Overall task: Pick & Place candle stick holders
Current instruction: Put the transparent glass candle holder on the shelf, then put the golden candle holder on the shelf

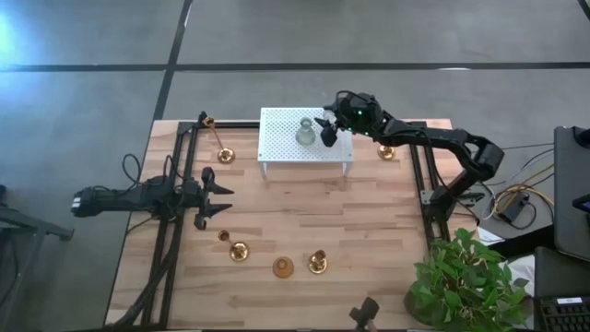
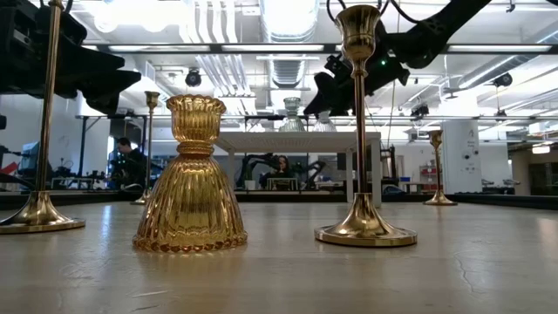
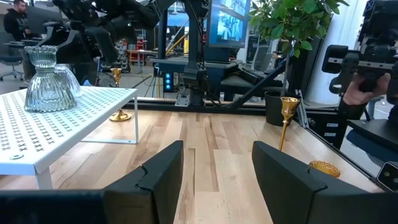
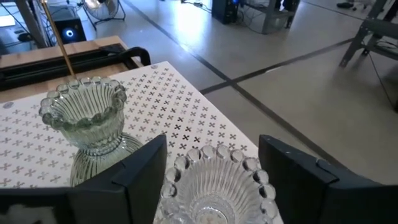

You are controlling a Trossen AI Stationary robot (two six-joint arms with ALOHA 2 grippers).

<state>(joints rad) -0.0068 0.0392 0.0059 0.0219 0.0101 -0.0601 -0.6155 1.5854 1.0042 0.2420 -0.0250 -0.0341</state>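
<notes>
A grey-green glass holder [image 1: 305, 134] stands on its base on the white perforated rack [image 1: 277, 152]; it also shows in the right wrist view [image 4: 87, 121]. A clear glass holder [image 4: 214, 180] stands beside it on the rack [image 4: 186, 112]. My right gripper [image 1: 329, 129] hangs over the rack, open, with a finger on either side of the clear holder's rim. My left gripper [image 1: 214, 195] is open and empty at the table's left. Brass holders stand far left [image 1: 224, 152], right of the rack [image 1: 387, 152] and near the front [image 1: 239, 251], [image 1: 317, 264], with an amber glass one [image 1: 283, 268]. My right gripper comes from above, slanting down from the table's right. Its fingers [image 4: 140, 168] stand close on either side of the clear holder's beaded rim [image 4: 180, 163]. I cannot tell whether they touch it. The holder's base is hidden below the rim.
The rack stands at the table's far middle on thin legs. Black frames run along the left [image 1: 171, 249] and right [image 1: 426, 184] edges. A potted plant [image 1: 466, 277] stands at the near right corner. A dark camera [image 1: 364, 314] sits at the near edge.
</notes>
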